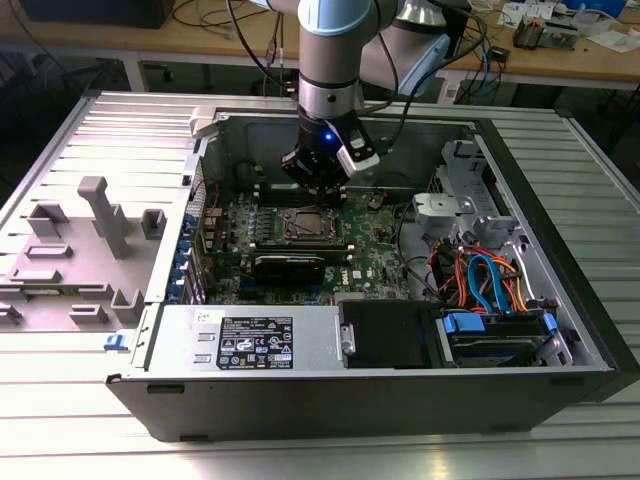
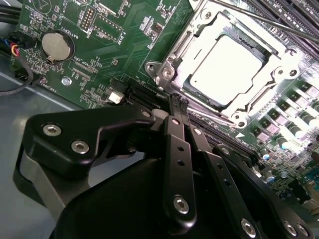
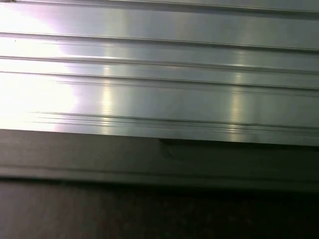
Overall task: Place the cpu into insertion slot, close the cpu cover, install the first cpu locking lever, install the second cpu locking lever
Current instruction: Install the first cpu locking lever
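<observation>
Gripper (image 2: 178, 102) fingers pressed together beside the square silver cpu cover (image 2: 227, 69) framing the shiny cpu (image 2: 224, 67)

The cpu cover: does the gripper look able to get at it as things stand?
Probably yes. The gripper hangs just beside the cpu cover, which lies flat around the cpu, with nothing standing between them.

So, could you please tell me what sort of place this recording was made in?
Most likely an electronics or robotics lab workbench. An opened computer case lies on a ribbed metal table with its green motherboard exposed, and wooden benches strewn with cables and small parts stand behind it.
</observation>
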Robot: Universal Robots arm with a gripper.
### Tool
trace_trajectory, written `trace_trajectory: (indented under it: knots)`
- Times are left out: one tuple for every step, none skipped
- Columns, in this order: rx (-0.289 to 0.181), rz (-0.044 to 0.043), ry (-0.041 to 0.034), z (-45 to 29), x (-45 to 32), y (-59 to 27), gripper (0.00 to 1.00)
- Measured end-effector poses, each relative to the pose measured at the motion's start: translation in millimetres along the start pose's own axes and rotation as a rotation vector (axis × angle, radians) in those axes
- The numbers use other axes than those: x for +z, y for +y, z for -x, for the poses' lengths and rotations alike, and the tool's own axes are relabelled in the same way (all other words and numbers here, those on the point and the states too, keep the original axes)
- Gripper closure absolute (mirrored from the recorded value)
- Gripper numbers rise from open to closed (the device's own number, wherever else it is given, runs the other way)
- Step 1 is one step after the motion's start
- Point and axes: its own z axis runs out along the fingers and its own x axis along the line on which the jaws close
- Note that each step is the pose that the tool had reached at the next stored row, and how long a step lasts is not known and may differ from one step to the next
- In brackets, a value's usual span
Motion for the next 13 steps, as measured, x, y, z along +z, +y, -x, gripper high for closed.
trace_trajectory:
  knots:
    - [0.0, -0.0001, 0.0001, 0.0, -0.1, 0.0, 0.89]
    - [0.0, -0.0002, 0.0001, 0.0, -0.1, 0.0, 0.89]
    - [0.0, -0.0004, 0.0002, 0.0, -0.1, -0.1, 0.89]
    - [0.0, -0.0005, 0.0003, -0.1, 0.1, -0.1, 0.89]
    - [0.0, -0.0004, 0.0003, -0.1, 1.1, -0.3, 0.89]
    - [0.0, -0.0003, 0.0003, 0.0, 1.7, -0.5, 0.89]
    - [0.0, -0.0004, 0.0004, -0.1, 2.2, -0.7, 0.89]
    - [0.0, -0.0004, 0.0004, -0.1, 3.1, -1.0, 0.89]
    - [0.0, -0.0003, 0.0004, -0.1, 3.7, -1.3, 0.89]
    - [0.0, -0.0004, 0.0004, -0.1, 4.3, -1.7, 0.89]
    - [0.0, -0.0003, 0.0003, -0.1, 4.6, -1.9, 0.89]
    - [0.0, -0.0004, 0.0003, -0.1, 4.8, -2.2, 0.89]
    - [0.0, -0.0003, 0.0003, -0.1, 4.8, -2.4, 0.89]
